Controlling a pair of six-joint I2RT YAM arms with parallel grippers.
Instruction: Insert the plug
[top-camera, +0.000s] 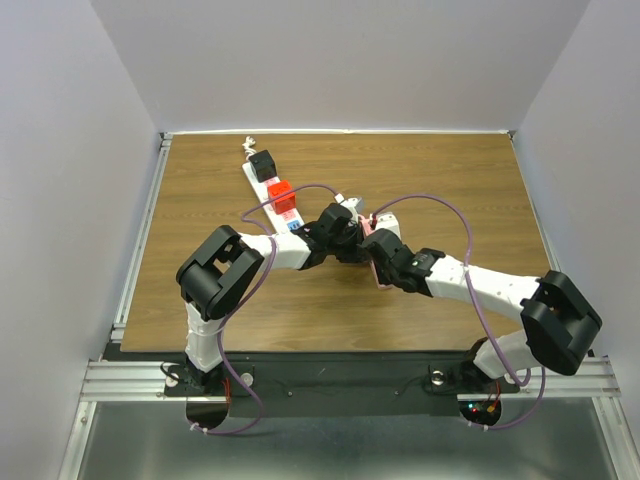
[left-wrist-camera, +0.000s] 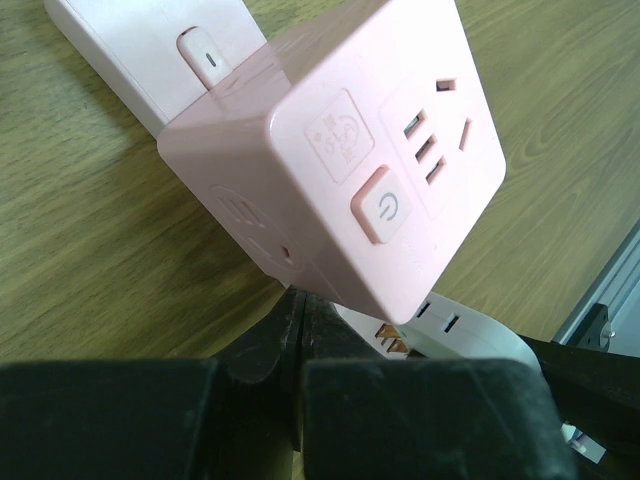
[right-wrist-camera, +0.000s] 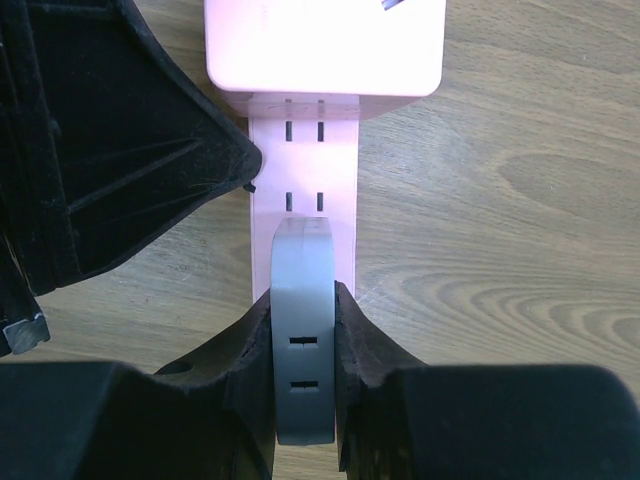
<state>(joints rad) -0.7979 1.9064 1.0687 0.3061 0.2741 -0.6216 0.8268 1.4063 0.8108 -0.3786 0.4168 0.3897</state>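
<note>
The flat grey-white plug sits upright on its narrow edge, pinched across its two broad faces by my right gripper. I judge it light, rigid, smooth plastic that could twist in the pinch if pushed off-axis. That grip on the flat faces, well back from the nose, looks like the right place to hold it.

Brass prongs show just beyond my left gripper, under the lower edge of the pink cube socket. They are probably this plug's, though I cannot see them meet its body. Thin and bendable, they want a straight push.

Straight ahead of my right gripper stands the cube. A pink slotted strip runs from the cube back beneath the plug. The cube also looks light and likely to slide, so it needs bracing. My left gripper is pressed together with nothing visible between its fingers, its tips right at the cube's lower edge.

To the left of my right gripper that arm crowds close, and to the right is bare worktop. Beyond my left gripper and past the cube lies a white power strip. The worktop's edges lie well apart from both grippers.
</note>
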